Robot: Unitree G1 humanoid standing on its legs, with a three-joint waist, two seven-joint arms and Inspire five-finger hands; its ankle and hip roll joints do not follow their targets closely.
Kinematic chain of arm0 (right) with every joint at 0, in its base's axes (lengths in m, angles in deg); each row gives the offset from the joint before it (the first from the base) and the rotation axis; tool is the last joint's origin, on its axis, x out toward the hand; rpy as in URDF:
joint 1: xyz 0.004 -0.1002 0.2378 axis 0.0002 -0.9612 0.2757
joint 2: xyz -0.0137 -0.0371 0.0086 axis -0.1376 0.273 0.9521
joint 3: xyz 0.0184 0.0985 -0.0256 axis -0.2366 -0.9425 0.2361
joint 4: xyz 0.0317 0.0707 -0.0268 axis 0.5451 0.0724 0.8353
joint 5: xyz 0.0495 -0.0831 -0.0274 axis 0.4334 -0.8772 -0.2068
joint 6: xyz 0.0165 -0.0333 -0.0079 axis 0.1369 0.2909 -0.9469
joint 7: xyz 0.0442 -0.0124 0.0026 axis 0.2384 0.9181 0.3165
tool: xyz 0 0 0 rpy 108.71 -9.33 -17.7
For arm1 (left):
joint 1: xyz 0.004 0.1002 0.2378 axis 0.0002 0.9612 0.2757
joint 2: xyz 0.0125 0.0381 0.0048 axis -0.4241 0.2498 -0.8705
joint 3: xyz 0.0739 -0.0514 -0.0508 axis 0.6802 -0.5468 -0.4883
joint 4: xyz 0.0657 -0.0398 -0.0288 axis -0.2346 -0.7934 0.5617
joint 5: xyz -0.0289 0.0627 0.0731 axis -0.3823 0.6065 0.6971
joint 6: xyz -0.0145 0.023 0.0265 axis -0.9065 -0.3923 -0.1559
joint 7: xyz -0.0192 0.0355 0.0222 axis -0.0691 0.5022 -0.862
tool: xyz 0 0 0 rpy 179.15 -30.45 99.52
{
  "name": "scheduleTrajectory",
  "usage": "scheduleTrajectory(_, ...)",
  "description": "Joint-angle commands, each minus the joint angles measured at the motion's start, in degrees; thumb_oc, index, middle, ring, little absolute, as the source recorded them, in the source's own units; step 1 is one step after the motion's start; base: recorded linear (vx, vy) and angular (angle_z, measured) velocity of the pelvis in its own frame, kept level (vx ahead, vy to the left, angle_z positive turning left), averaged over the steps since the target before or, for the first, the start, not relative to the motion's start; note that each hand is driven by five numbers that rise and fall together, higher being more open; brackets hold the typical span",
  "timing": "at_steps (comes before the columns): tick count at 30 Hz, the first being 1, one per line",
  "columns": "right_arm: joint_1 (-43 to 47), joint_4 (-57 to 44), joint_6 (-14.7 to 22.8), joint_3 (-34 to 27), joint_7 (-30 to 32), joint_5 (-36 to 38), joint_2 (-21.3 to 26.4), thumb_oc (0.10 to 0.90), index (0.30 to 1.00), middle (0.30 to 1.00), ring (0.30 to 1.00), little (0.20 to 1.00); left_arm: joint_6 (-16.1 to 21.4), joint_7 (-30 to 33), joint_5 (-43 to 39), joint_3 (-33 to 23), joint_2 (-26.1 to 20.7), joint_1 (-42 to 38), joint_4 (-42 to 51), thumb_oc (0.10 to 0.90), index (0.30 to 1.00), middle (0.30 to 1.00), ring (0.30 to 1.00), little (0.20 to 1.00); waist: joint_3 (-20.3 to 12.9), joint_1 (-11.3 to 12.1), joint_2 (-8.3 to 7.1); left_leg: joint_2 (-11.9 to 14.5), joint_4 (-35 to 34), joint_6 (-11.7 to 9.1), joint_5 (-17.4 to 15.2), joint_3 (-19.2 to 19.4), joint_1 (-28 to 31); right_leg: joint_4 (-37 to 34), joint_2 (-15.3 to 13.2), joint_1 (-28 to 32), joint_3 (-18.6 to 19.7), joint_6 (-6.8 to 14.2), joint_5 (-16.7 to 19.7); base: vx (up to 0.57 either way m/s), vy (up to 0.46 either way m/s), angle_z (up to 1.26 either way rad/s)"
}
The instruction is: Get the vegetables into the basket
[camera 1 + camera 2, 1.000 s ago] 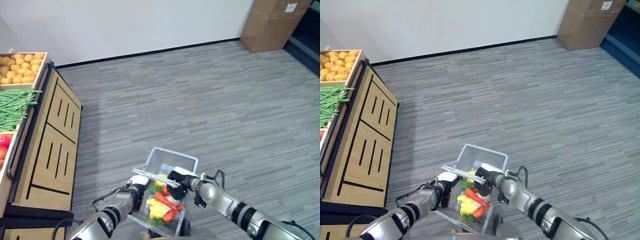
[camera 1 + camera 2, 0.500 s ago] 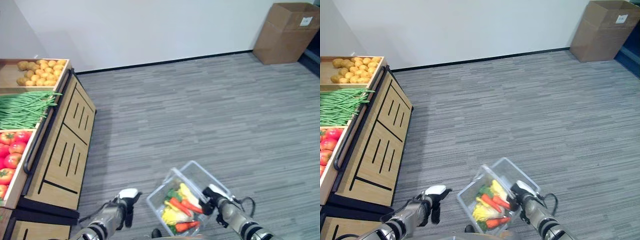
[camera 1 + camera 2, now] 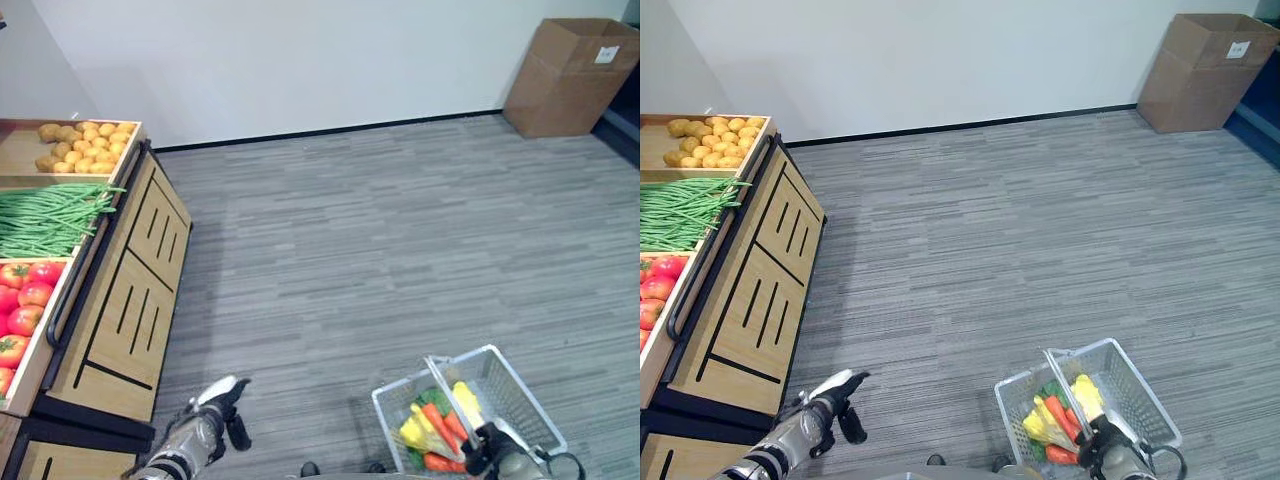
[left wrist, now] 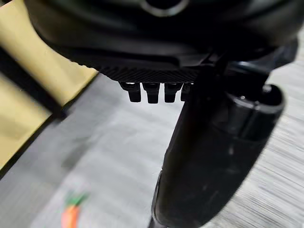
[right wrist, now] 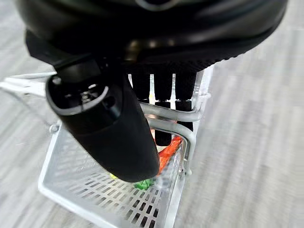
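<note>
- Right wrist view: the right hand curls its fingers round the handles of the wire basket, so it can carry it.
- The vegetables lie inside the basket, carrots and yellow ones together.
- The left hand hangs near the wooden counter, fingers open, holding nothing.
- A carrot lies on the floor; I think it needs picking up.

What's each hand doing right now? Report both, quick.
Left hand: fingers open, holding nothing.
Right hand: shut on the basket handle.
</note>
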Motion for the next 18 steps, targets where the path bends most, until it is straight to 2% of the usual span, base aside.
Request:
scheduleTrajectory(1, 3.15, 2.66, 1.14, -0.52, 1.7, 2.92, 1.1, 0.4, 0.3, 0.3, 0.3, 0.3, -0.26, 3.12, -4.71, -2.87, -0.66, -3.28, -3.73, 0.9, 1.0, 1.0, 1.0, 1.0, -0.35, 0.96, -2.6, -0.09, 0.05, -0.86, -6.49, -0.21, 2.33, -0.38, -5.68, -2.73, -0.21, 4.91, 1.64, 0.02, -0.017, 0.03)
scheduleTrajectory(6, 1.25, 5.87, 1.8, -2.54, 1.48, 7.1, -1.93, 0.4, 0.3, 0.3, 0.3, 0.3, -1.06, 3.35, -13.19, -11.03, 1.37, -0.57, -11.67, 0.9, 1.0, 1.0, 1.0, 1.0, -0.65, 1.02, -3.19, 0.15, 0.01, -1.17, -6.34, -0.34, 2.35, -0.8, -5.38, -2.31, -0.58, 4.53, 1.45, 0.02, -0.012, 0.05)
scheduleTrajectory(8, 0.66, 6.02, 2.0, -2.14, 1.13, 7.15, -2.8, 0.4, 0.3, 0.3, 0.3, 0.3, -1.6, 3.56, -13.97, -12.68, 1.59, 0.57, -13.65, 0.9, 1.0, 1.0, 1.0, 1.0, -0.78, 1.11, -3.29, 0.22, 0.01, -1.27, -6.3, -0.39, 2.36, -1.02, -5.32, -2.14, -0.68, 4.43, 1.46, 0.02, -0.01, 0.0)
scheduleTrajectory(13, -0.83, 5.92, 2.4, -2.74, 0.76, 9.87, -4.78, 0.4, 0.3, 0.3, 0.3, 0.3, -1.58, 3.34, -15.3, -14.55, 2.44, 2.35, -14.48, 0.9, 1.0, 1.0, 1.0, 1.0, -0.73, 1.16, -3.3, 0.36, 0.01, -1.38, -6.21, -0.49, 2.41, -1.02, -5.25, -1.97, -0.81, 4.28, 1.35, 0.0, 0.0, 0.0)
scheduleTrajectory(18, -1.43, 6.54, 2.58, -2.59, 0.29, 10.48, -5.64, 0.4, 0.3, 0.3, 0.3, 0.3, -1.01, 3.33, -15.68, -14.15, 2.65, 2.47, -13.55, 0.9, 1.0, 1.0, 1.0, 1.0, -0.8, 1.19, -3.37, 0.3, 0.01, -1.43, -6.21, -0.54, 2.45, -1.09, -5.16, -1.89, -0.85, 4.31, 1.26, 0.0, 0.0, 0.0)
